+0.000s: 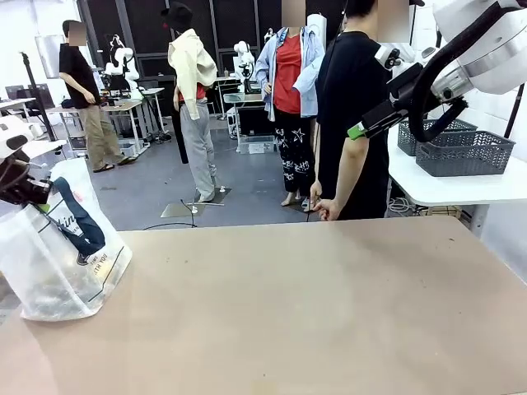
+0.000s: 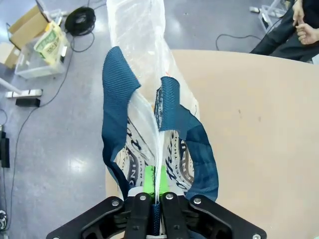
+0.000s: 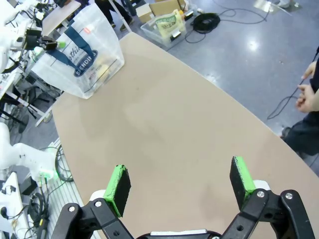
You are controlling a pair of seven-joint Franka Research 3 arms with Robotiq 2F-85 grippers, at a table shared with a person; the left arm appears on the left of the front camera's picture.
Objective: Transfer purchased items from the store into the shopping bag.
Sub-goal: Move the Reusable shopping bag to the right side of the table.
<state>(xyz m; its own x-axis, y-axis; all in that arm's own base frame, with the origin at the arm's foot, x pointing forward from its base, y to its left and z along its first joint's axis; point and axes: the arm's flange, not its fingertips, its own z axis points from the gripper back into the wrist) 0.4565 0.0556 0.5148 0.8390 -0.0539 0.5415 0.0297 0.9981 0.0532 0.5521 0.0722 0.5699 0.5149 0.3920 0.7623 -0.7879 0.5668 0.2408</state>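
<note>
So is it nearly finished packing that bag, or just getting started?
Seemingly close to the end. The shopping bag stands at the table's left edge with yellowish goods already showing through its plastic. The left gripper is pinched shut on the bag's top edge between the blue handles. The right gripper hangs open with nothing in it. Nothing on the tabletop awaits packing.

The shopping bag stands at the worktop's left edge, toward the far left corner, its handles raised. The left gripper sits above the bag, fingers pinched together on its top edge between the two handles. The right gripper hangs above the worktop's right side, well apart from the bag, fingers spread with nothing between them. A person stands beyond the far edge, right of the middle.
</note>
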